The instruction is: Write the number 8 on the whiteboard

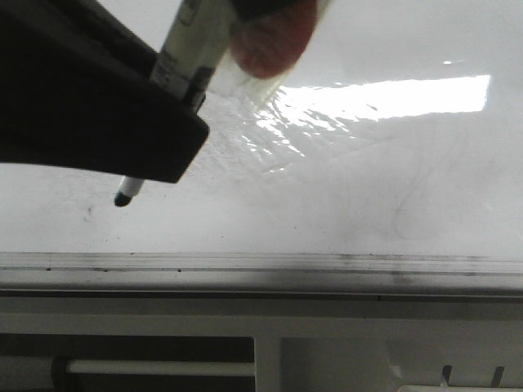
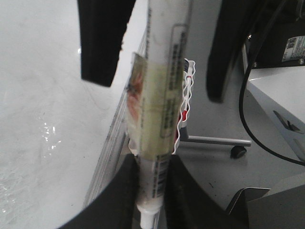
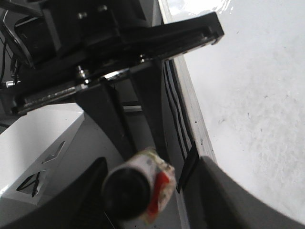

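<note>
The whiteboard (image 1: 368, 180) is glossy white with faint grey erased strokes and a metal edge strip (image 1: 261, 263). It also shows in the left wrist view (image 2: 43, 95) and the right wrist view (image 3: 257, 95). No black number 8 shows on it. My left gripper (image 2: 152, 164) is shut on a white marker (image 2: 164, 71) near its writing end. The marker's dark tip (image 1: 122, 198) pokes out below the left finger (image 1: 98, 106), at or just above the board's left part. My right gripper (image 3: 150, 167) is open, with its fingers standing apart on either side of the marker's back end (image 3: 136, 191).
A white panel with slots (image 1: 458, 367) lies in front of the board's edge. Beside the board are a wavy wire holder (image 2: 183, 114), a white box (image 2: 281, 105), a black cable (image 2: 245, 114) and a caster bar (image 2: 214, 140).
</note>
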Tool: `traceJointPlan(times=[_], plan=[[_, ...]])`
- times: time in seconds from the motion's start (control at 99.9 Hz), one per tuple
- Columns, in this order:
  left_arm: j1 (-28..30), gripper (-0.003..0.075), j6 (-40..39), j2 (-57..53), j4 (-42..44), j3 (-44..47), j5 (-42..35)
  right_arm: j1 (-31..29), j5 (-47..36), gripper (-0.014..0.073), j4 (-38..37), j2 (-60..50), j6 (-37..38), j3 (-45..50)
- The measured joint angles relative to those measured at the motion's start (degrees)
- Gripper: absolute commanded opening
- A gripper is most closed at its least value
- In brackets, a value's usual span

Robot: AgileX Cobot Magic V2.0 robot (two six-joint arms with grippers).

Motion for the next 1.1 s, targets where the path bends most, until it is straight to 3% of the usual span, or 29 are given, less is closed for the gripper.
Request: traceJointPlan(times=[0.08, 0.22, 0.37, 0.47, 0.52, 0.62, 0.74, 0.821, 0.961, 1.101], plan=[[0.0, -0.0020, 0.0, 0.0, 0.0, 0.0, 0.0, 0.9, -0.8, 0.0262, 0.1, 1.2, -0.3, -0.1], [0.0, -0.0020, 0.0, 0.0, 0.0, 0.0, -0.1, 1.4, -1.3, -0.0074, 0.3, 1.6, -0.4, 0.0], [0.0, 0.0025, -0.4, 0.0, -0.5, 0.0, -1.0, 1.4, -1.9, -0.0052, 0.1, 1.6, -0.4, 0.0], [0.0, 0.0197, -0.5, -0.1, -1.4, 0.0, -1.0, 1.2, -1.2, -0.0052, -0.2, 1.6, 1.9, -0.1], [0.0, 0.0323, -1.0, -0.6, -1.9, 0.0, -0.9, 0.2, 0.5, -0.0052, -1.4, 1.6, 4.6, -0.6], [0.0, 0.0466, -3.8, -2.9, -2.3, 0.0, -1.1, -2.8, 8.1, -0.0052, -9.6, 1.6, 13.0, -3.4], [1.2, 0.0449, -8.3, -7.7, -1.9, 0.1, -1.3, -5.8, 18.0, -0.0048, -23.2, 1.6, 23.8, -10.0], [3.5, 0.0427, -11.5, -12.3, -1.8, 1.3, -2.6, -6.3, 19.2, -0.0038, -29.5, 0.7, 29.4, -14.0], [8.9, 0.0400, -16.5, -20.8, -1.7, 6.2, -6.2, -6.4, 10.7, -0.0038, -33.8, -4.5, 36.8, -15.0], [14.1, 0.0317, -19.2, -27.5, -2.5, 11.3, -8.1, -6.4, -3.2, -0.0038, -37.7, -10.8, 38.7, -6.3]])
